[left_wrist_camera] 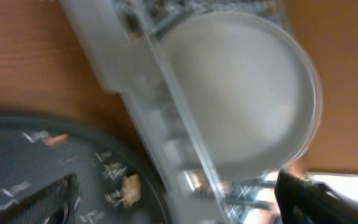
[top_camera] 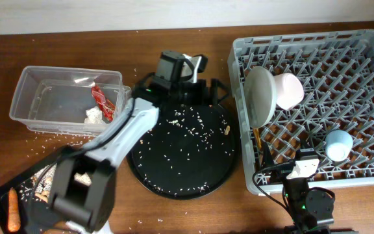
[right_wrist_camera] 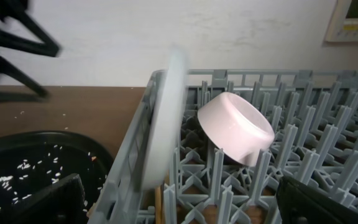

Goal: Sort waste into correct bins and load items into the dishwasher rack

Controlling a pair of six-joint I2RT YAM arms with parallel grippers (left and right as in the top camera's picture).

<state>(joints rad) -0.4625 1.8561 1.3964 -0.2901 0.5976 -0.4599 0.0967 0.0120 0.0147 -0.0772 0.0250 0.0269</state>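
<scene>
The grey dishwasher rack (top_camera: 369,39) holds a round pale plate (top_camera: 260,96) standing on edge, a white bowl (top_camera: 287,90), a light-blue cup (top_camera: 337,144) and chopsticks (top_camera: 257,140). My left gripper (top_camera: 203,91) is open and empty over the far rim of the round black tray, close to the rack's left wall; its view shows the plate (left_wrist_camera: 241,93). My right gripper (top_camera: 297,166) is open and empty at the rack's front edge, facing the plate (right_wrist_camera: 166,118), bowl (right_wrist_camera: 235,127) and chopsticks (right_wrist_camera: 158,202). The wrapper (top_camera: 102,104) lies in the clear tub (top_camera: 31,97). A carrot piece (top_camera: 13,211) lies on the flat black tray (top_camera: 2,188).
The large round black tray (top_camera: 184,179) sits between tub and rack, strewn with rice, with a beige food scrap (top_camera: 226,130) near its right rim, also in the left wrist view (left_wrist_camera: 128,186). Rice grains lie on the table around the tub. My left arm crosses the round tray's left side.
</scene>
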